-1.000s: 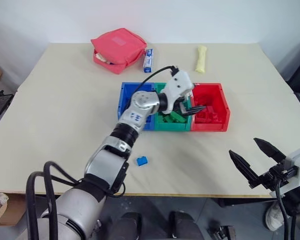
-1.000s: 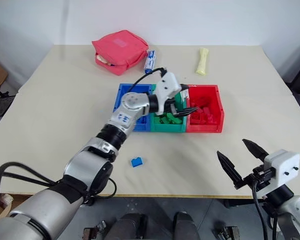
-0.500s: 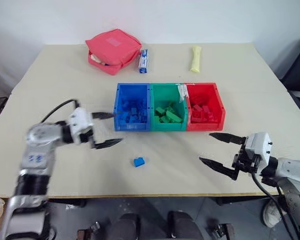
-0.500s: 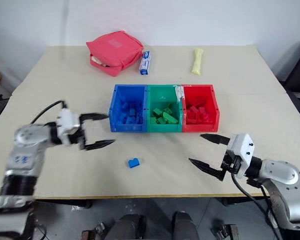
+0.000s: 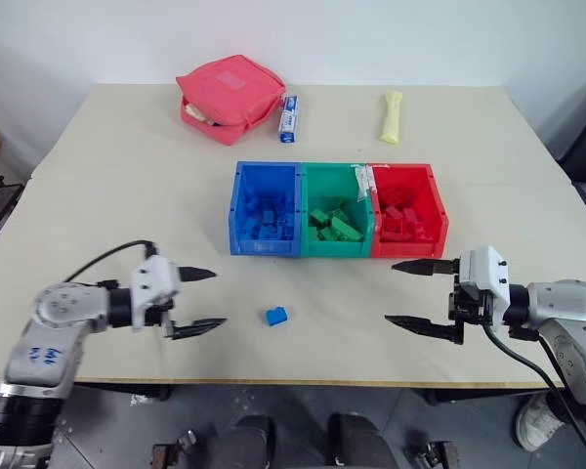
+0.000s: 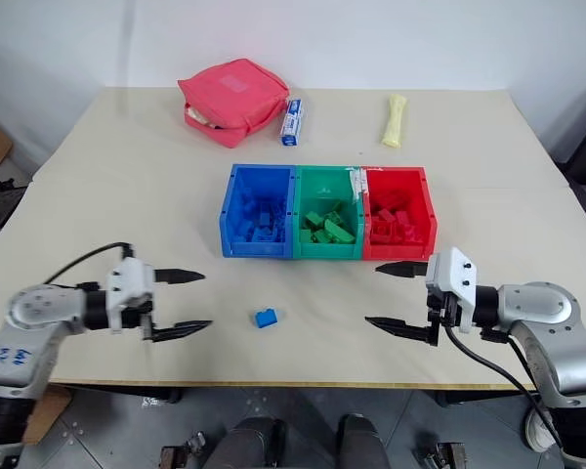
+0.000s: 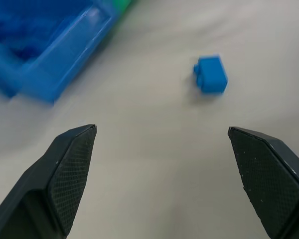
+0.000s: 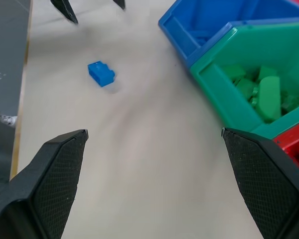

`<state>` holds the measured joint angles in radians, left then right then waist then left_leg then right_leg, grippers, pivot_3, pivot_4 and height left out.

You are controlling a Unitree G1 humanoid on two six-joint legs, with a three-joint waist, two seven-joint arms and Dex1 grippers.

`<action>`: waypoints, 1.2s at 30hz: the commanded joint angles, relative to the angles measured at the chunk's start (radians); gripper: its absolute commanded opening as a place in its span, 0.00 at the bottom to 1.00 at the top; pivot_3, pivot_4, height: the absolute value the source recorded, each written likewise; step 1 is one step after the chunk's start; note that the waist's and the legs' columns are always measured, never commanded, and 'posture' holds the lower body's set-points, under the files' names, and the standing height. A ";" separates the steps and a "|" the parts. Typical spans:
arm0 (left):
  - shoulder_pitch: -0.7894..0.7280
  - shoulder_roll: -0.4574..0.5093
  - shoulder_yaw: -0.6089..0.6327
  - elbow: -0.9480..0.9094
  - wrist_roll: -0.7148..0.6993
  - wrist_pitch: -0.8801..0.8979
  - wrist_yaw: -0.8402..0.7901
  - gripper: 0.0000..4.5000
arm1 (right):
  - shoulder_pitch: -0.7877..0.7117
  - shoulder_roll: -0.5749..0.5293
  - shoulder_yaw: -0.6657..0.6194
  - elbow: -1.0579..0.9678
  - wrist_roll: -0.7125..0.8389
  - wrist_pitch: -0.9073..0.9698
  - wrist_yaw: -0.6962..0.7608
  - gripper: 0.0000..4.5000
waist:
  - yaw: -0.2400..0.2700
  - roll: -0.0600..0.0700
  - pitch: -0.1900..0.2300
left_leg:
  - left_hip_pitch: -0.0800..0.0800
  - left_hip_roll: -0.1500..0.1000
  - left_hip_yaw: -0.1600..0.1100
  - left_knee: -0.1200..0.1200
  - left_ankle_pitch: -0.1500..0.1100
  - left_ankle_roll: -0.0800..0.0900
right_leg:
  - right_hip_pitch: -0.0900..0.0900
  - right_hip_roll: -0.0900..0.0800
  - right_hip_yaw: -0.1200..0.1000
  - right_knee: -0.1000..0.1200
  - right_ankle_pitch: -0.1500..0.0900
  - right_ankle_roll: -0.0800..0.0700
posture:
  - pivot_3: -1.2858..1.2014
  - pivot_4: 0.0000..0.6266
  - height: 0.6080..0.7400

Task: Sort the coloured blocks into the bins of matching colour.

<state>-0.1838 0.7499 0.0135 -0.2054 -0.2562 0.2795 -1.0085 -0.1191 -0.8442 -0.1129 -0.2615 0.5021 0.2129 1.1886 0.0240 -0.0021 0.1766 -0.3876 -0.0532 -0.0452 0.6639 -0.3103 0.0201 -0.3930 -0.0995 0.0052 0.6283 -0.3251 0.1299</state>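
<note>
Three joined bins stand mid-table: blue, green and red, each holding several blocks of its own colour. One loose blue block lies on the table in front of the blue bin, also in the left wrist view and the right wrist view. My left gripper is open and empty, low over the table to the left of that block and pointing at it. My right gripper is open and empty, to the block's right, in front of the red bin, pointing left.
At the back of the table lie a pinkish-red zipped pouch, a small blue-and-white pack and a pale yellow roll. The table's front edge runs just below both grippers.
My left arm has drawn back from over the green bin to the front left of the table. My right gripper has swung from pointing away to pointing left.
</note>
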 commanded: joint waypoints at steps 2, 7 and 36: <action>-0.048 -0.047 -0.122 -0.160 0.025 0.207 0.096 1.00 | 0.017 0.011 0.031 -0.072 -0.007 -0.030 0.011 1.00 | 0.000 0.000 0.000 | 0.000 0.000 0.000 0.000 0.000 0.000 | 0.000 0.001 0.000 0.001 0.000 0.000 | 0.52 0.24 1.00; -0.071 -0.062 -0.205 -0.149 0.079 0.264 0.137 1.00 | 0.010 0.024 0.058 -0.094 -0.015 -0.039 0.010 1.00 | -0.006 0.000 0.000 | 0.000 0.001 0.001 0.000 0.000 -0.001 | -0.001 0.002 0.001 0.001 0.000 0.000 | 0.52 0.24 1.00; -0.482 -0.375 -0.034 0.262 0.137 0.093 0.504 0.20 | 0.163 0.261 -0.206 -0.179 0.062 -0.014 -0.418 1.00 | 0.004 -0.001 0.000 | 0.000 -0.001 0.000 0.002 0.001 -0.002 | 0.000 0.003 -0.002 0.003 0.000 0.000 | 0.52 0.24 1.00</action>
<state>-0.6466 0.3792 -0.0256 0.0250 -0.1448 0.3935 -0.5407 0.0481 -0.5855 -0.2883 -0.4050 0.5595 0.2126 0.7963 0.0279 -0.0027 0.1768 -0.3873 -0.0549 -0.0446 0.6658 -0.3091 0.0187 -0.3938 -0.0962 0.0033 0.6319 -0.3250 0.1302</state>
